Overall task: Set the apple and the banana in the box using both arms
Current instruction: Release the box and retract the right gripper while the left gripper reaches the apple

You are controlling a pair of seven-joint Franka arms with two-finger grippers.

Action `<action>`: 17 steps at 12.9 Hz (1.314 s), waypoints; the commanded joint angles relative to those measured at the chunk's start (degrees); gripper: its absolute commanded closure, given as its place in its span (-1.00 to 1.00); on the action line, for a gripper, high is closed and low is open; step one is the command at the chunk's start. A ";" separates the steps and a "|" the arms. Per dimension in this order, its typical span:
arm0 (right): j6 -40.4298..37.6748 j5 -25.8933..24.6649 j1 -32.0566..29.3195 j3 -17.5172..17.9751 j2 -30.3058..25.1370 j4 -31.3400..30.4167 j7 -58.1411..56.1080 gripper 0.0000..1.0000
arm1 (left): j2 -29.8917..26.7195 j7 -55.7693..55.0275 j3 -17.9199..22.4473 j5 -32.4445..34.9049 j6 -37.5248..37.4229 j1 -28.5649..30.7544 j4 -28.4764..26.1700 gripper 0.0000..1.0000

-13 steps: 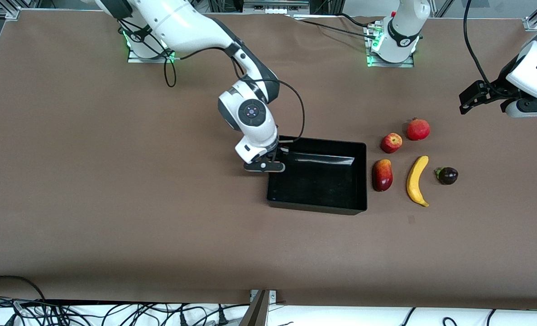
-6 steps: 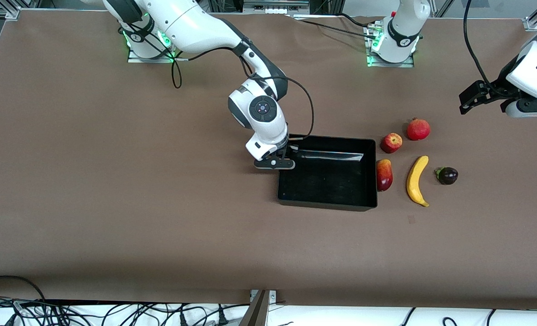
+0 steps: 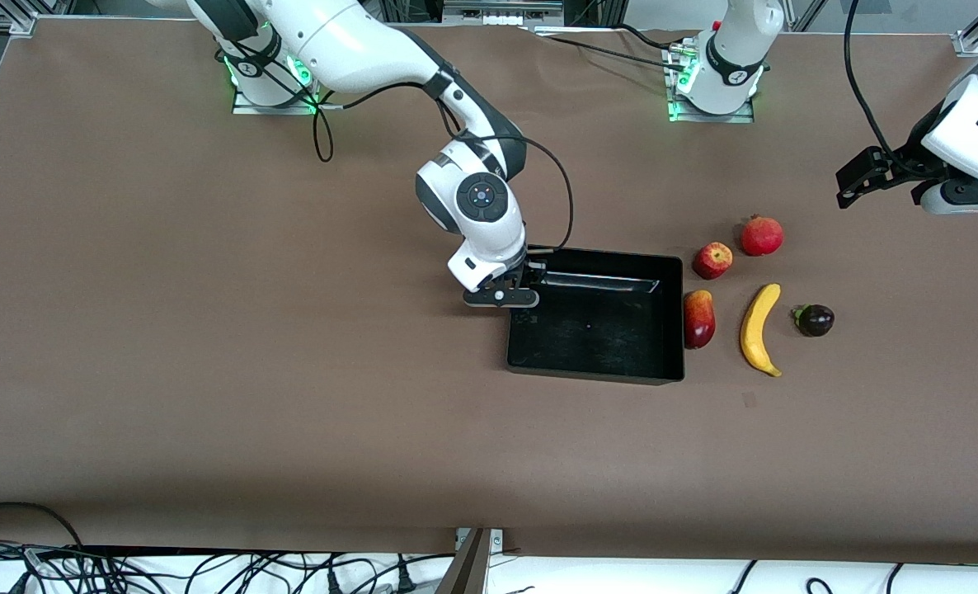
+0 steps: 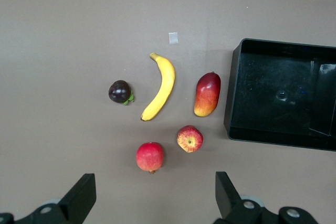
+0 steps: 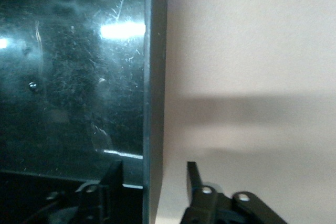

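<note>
Brown matte table (image 3: 209, 330) is filling the front view, flat and uncreased, with a tangle of black cables (image 3: 209, 569) running along its six o'clock edge and a green glow showing at both arm bases up at twelve. A small pale tag (image 3: 749, 400) is sitting on the covering at six o'clock from the banana.

The box (image 3: 677, 313) is lying mid-table, glossy black plastic with low straight walls, its scuffed floor catching glare in the right wrist view. The right gripper (image 3: 501, 297) is sitting low at the box's ten o'clock corner, its fingers (image 5: 194, 179) parted and straddling the thin wall, one inside and one outside, with a sliver of gap showing on each side.

Just at three o'clock from the box, an elongated red-and-yellow fruit (image 3: 698, 319) is lying right against the wall. The apple (image 3: 712, 260), small, round and streaked, is sitting at twelve o'clock from that fruit. The banana (image 3: 759, 328), smooth and curved, is lying at five o'clock from the apple, apart from it. A plain red crowned fruit (image 3: 761, 236) is sitting at two o'clock from the apple, and a dark purple fruit (image 3: 815, 320) at three o'clock from the banana.

The left gripper (image 3: 856, 177) is waiting up over bare table at one o'clock from the fruit, fingers (image 4: 79, 195) spread wide and holding nothing
</note>
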 commanded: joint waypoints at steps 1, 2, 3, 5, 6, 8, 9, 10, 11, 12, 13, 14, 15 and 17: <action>-10.39 0.47 -2.47 -1.91 -7.84 0.76 -8.77 -1.00 | 0.62 -0.08 0.10 -0.94 -1.30 -0.03 1.65 -1.00; -13.91 0.64 -5.36 -2.00 -10.83 0.76 -12.56 -1.00 | 0.62 -0.17 0.09 -1.03 -1.74 -0.21 1.65 -1.00; -17.16 0.73 -8.61 -2.00 -13.81 0.76 -15.29 -1.00 | 0.62 -0.61 0.09 -0.94 -1.83 -0.47 1.65 -1.00; -21.92 1.26 -15.64 -2.00 -18.22 0.67 -20.74 -1.00 | 0.62 -0.79 0.09 -1.03 -2.09 -0.39 1.65 -1.00; -24.46 1.35 -18.37 -2.09 -20.59 0.50 -24.34 -1.00 | 0.62 -0.79 0.09 -1.03 -3.14 -0.39 1.65 -1.00; -30.26 2.05 -22.07 -3.31 -24.99 -0.47 -31.90 -1.00 | 0.88 -0.44 0.09 -1.82 -4.29 -0.12 0.86 -1.00; -32.55 2.05 -22.52 -4.71 -27.44 -1.52 -33.93 -1.00 | 2.53 -0.35 0.09 -2.61 -4.64 -0.12 0.68 -1.00; -33.79 1.96 -22.53 -7.08 -30.51 -3.79 -34.56 -1.00 | 4.81 -0.26 0.09 -2.61 -5.77 -0.47 0.77 -1.00; -33.98 1.96 -22.53 -8.40 -34.20 -7.21 -35.44 -1.00 | 8.05 -0.26 -0.08 -2.61 -6.74 -0.82 0.86 -1.00; -33.46 1.96 -22.53 -10.33 -37.80 -11.15 -36.49 -1.00 | 10.61 -0.43 -0.26 -2.61 -6.58 -1.61 0.60 -1.00; -32.85 1.88 -22.53 -11.66 -40.45 -14.50 -37.37 -1.00 | 12.90 -0.44 -0.26 -2.61 -6.14 -1.62 0.51 -1.00; -31.88 1.70 -22.53 -13.50 -42.21 -16.97 -39.56 -1.00 | 14.40 -0.44 -0.26 -2.61 -4.66 -1.62 0.33 -1.00; -31.26 1.79 -22.53 -15.26 -42.93 -18.21 -42.71 -1.00 | 15.20 -0.35 -0.34 -2.44 -2.73 -1.62 -1.06 -1.00; -31.52 1.79 -22.53 -17.81 -43.20 -18.49 -44.50 -1.00 | 15.38 -0.08 -0.35 -2.17 3.59 -1.53 -5.71 -1.00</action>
